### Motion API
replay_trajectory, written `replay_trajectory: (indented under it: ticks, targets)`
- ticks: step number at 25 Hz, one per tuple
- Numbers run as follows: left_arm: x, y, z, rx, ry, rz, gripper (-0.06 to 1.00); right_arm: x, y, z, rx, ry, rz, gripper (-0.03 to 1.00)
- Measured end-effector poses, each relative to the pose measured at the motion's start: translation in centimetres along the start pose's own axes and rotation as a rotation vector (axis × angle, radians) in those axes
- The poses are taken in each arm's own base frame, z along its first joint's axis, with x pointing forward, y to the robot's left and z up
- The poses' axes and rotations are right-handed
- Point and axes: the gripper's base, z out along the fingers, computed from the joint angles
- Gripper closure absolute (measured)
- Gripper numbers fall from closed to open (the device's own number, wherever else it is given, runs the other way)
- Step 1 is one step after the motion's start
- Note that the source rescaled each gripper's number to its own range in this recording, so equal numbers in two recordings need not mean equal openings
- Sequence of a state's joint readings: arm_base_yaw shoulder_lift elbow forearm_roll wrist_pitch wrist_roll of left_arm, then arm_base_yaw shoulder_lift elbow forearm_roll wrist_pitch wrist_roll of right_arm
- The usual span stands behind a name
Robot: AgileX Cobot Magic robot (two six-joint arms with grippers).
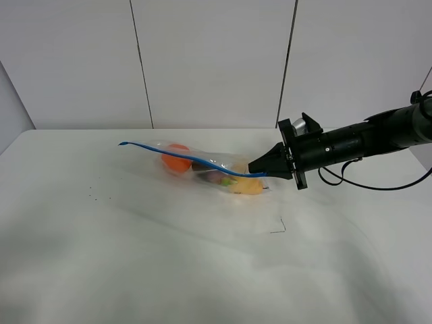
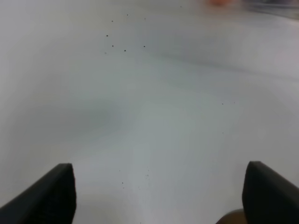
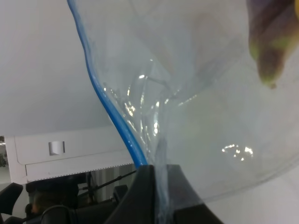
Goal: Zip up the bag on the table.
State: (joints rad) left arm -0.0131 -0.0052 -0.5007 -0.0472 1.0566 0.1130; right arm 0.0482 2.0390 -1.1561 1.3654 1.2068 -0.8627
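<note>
Where right fingers [image 3: 161, 196] pinch, crinkly clear bag [image 1: 202, 165], blue zipper strip [image 1: 182, 156].

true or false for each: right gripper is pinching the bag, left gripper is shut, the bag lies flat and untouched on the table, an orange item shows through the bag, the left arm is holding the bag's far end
1. The right gripper is pinching the bag at the blue zipper strip: true.
2. The left gripper is shut: false, its jaws stand wide apart.
3. The bag lies flat and untouched on the table: false, the right gripper clamps one end.
4. An orange item shows through the bag: true.
5. The left arm holds the bag's far end: false, the left gripper holds nothing, with only bare table below it.
</note>
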Motion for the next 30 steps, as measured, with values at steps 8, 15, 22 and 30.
replay_trajectory:
  ticks: [8,15,22,30]
  targets:
    - [0.0,0.0,0.0,0.0,0.0,0.0,-0.06,0.6,-0.8,-0.1,0.1,0.073,0.044,0.25]
    - [0.0,0.0,0.0,0.0,0.0,0.0,-0.06,-2.3,-0.8,-2.7,0.527,0.159,-0.043,-0.02]
    - [0.0,0.0,0.0,0.0,0.0,0.0,-0.06,-6.0,0.6,-7.0,0.964,0.098,-0.165,-0.02]
    - [0.0,0.0,0.0,0.0,0.0,0.0,-0.06,-5.3,0.8,-8.1,1.065,0.196,-0.106,-0.02]
